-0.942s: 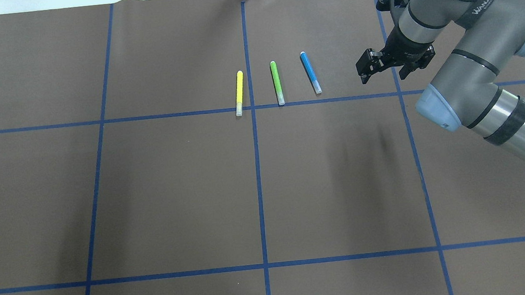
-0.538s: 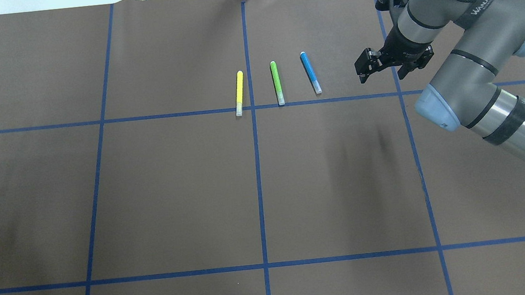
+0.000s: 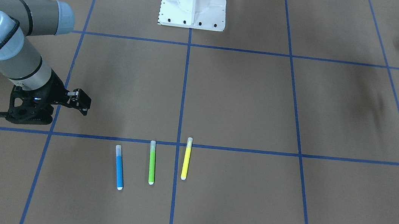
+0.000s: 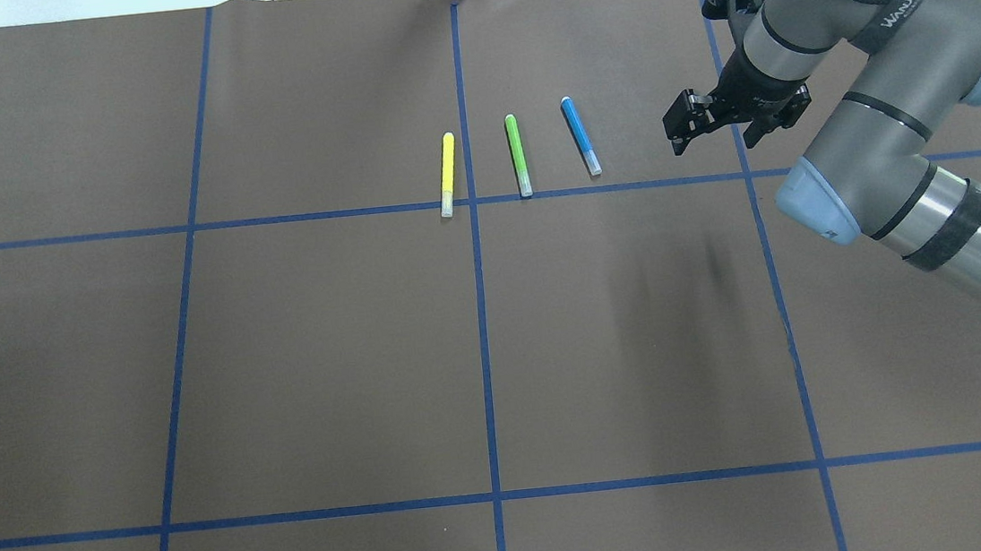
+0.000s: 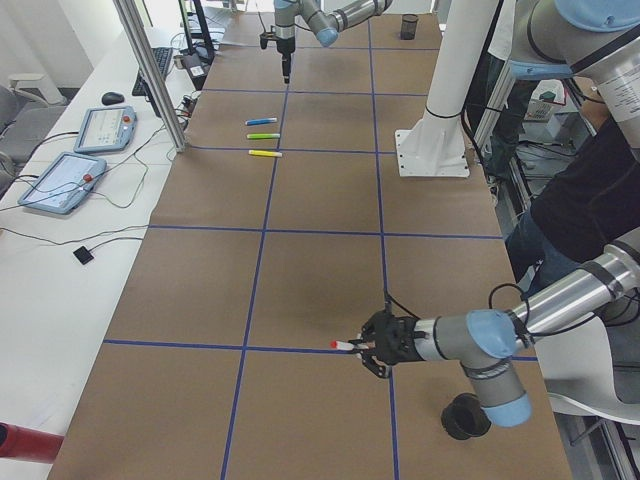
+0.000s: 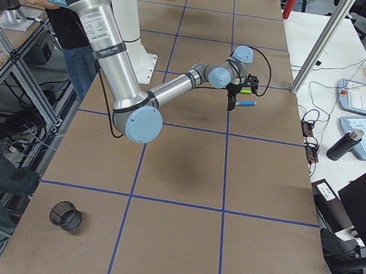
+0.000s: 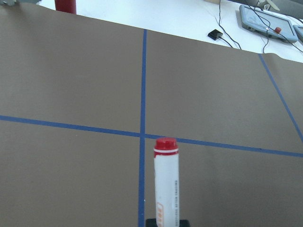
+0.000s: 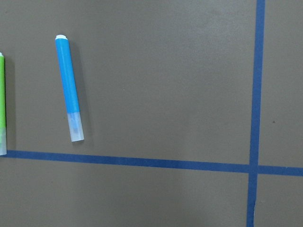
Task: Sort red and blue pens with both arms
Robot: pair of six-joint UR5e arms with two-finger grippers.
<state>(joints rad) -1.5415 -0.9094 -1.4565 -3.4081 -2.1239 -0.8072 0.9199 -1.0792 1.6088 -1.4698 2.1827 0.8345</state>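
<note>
My right gripper [image 4: 710, 124] hangs empty, jaws apparently spread. The blue pen [image 4: 581, 135] lies flat at its nine o'clock, apart from it. I'd shift over the mid-barrel, turn the jaws across its length, then descend squarely. My left gripper [image 5: 368, 346] clamps the red marker [image 7: 166, 189] above the table [image 7: 71, 94].

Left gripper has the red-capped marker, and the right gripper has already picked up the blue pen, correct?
Not quite. The left gripper does hold the red-capped marker, but the blue pen lies on the table beside the green pen, and the right gripper hovers off to its side without it. The overhead exterior view shows this.
</note>
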